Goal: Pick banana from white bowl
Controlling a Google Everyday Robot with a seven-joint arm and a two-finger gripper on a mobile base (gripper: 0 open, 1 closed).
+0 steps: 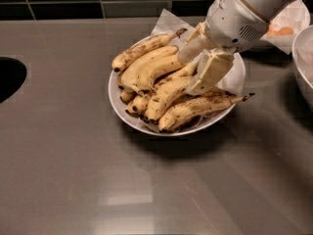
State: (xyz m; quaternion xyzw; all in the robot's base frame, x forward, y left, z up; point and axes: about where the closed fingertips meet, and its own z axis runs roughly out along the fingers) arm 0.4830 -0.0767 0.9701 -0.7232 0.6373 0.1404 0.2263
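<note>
The white bowl [116,105] stands at the middle of the grey counter, lined with white paper and heaped with several yellow bananas. The long, plump freckled banana [146,70] lies curved across the upper left of the heap, its dark tip to the left. A browner streaked banana [200,106] with a thin stem lies along the front. My gripper [201,62] hangs over the bowl's right half, its two cream fingers apart. It stands at the right ends of the middle bananas and holds nothing that I can see.
A smaller paper-lined bowl with orange fruit [286,31] stands behind my arm at the back right. Another white bowl's rim [302,65] shows at the right edge. A dark round opening [7,77] is at the left edge. Black wall tiles run along the back.
</note>
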